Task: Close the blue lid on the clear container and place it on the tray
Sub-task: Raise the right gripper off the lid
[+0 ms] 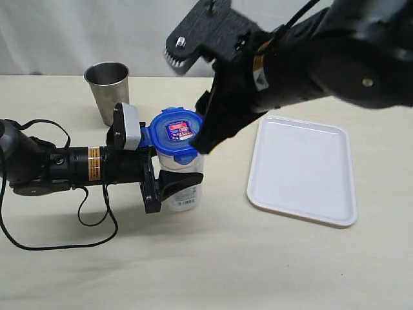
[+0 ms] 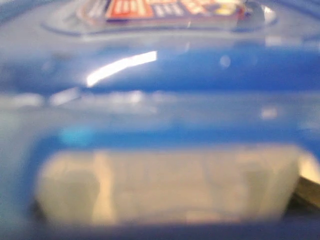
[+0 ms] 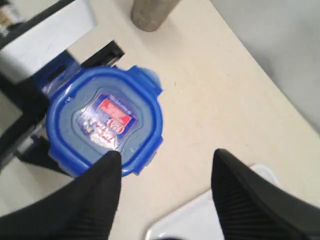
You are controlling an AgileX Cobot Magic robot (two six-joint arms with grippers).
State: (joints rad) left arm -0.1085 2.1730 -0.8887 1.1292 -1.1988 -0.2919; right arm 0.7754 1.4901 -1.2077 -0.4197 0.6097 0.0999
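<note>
The clear container (image 1: 185, 192) stands upright on the table with the blue lid (image 1: 174, 133) sitting on top of it, red-and-white sticker up. My left gripper (image 1: 169, 185) comes in from the left and is shut on the container's body below the lid. In the left wrist view the lid (image 2: 160, 65) and the container wall (image 2: 165, 185) fill the blurred picture. My right gripper (image 3: 166, 154) hovers over the lid's right edge, open, with nothing between its fingers. One of those fingers (image 3: 100, 190) overlaps the lid (image 3: 105, 120) in the right wrist view. The white tray (image 1: 303, 168) lies to the right.
A steel cup (image 1: 106, 90) stands at the back left, behind my left arm; it also shows in the right wrist view (image 3: 150, 12). A black cable (image 1: 58, 239) loops over the table at the front left. A corner of the tray (image 3: 185, 220) shows under my right gripper.
</note>
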